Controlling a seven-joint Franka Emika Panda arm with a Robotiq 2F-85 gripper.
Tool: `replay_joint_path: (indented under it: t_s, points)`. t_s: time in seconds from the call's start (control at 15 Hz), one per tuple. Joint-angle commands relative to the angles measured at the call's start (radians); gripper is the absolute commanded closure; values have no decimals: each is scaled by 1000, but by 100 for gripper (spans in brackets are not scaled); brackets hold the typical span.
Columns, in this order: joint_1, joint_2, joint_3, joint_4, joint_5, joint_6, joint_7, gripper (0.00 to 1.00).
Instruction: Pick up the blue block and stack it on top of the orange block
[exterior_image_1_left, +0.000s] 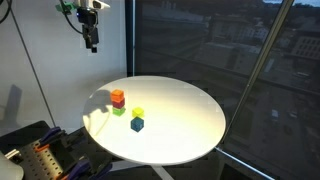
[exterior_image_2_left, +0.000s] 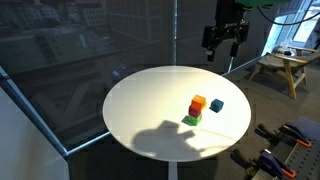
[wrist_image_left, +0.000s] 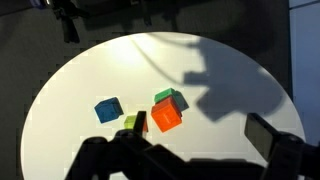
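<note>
The blue block is a small dark blue cube that stands alone on the round white table. The orange block appears to rest on top of a red cube. A yellow cube lies between them. My gripper hangs high above the table, well clear of the blocks. It is open and empty.
The table stands next to dark glass windows. A wooden chair and dark equipment stand beyond the table's edge. The arm's shadow falls across the tabletop near the cubes.
</note>
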Motion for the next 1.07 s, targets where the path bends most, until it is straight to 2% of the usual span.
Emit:
replay_joint_path:
  t_s: [0.0, 0.53, 1.0]
  points:
    - [1, 31, -29, 36, -3, 26, 20, 0]
    - [-20, 85, -83, 56, -10, 159, 38, 0]
    - [-33, 150, -117, 64, -37, 195, 43, 0]
